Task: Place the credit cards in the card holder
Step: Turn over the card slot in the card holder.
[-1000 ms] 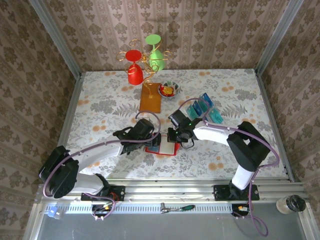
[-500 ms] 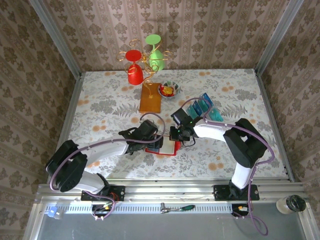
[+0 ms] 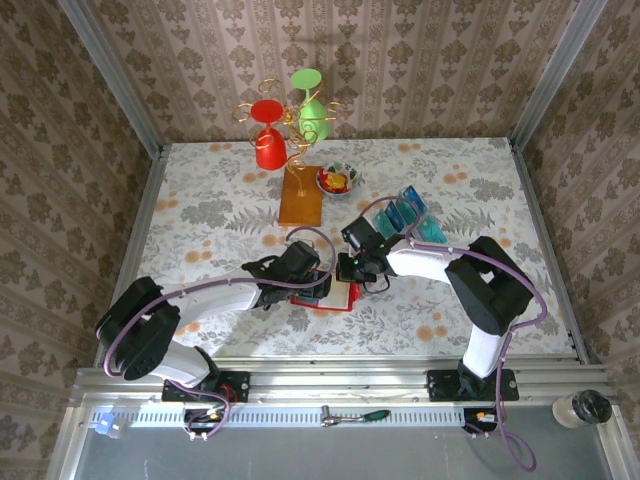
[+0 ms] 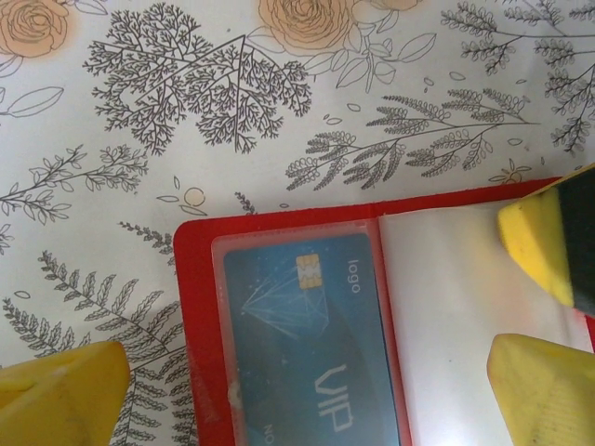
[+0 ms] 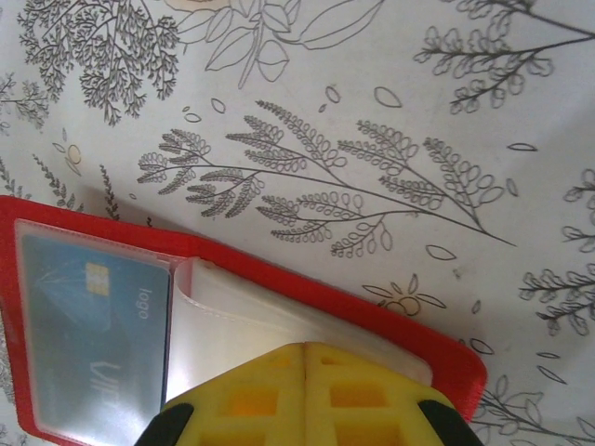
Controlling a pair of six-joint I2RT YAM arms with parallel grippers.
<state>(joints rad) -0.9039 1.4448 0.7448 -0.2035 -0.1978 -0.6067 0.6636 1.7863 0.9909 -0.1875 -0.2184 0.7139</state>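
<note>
Wallet (image 3: 340,298) lies open and flat on the table (image 3: 200,200), a little near of centre. One card (image 4: 297,344) sits in the clear sleeve of its left page, face up, with "VIP" readable in the left wrist view.

The left gripper (image 3: 308,283) is spread wide over that page. One finger (image 4: 56,400) is over the cloth left of the wallet, and the other is over the pale right page.

The right gripper (image 3: 350,272) hangs over the right page with its fingers (image 5: 260,400) pressed together, no gap between them. Whether they pinch the sleeve I cannot tell.

More cards (image 3: 408,213) are grouped to the far right, well apart from the wallet. An orange stand (image 3: 300,195) is at the far middle.
</note>
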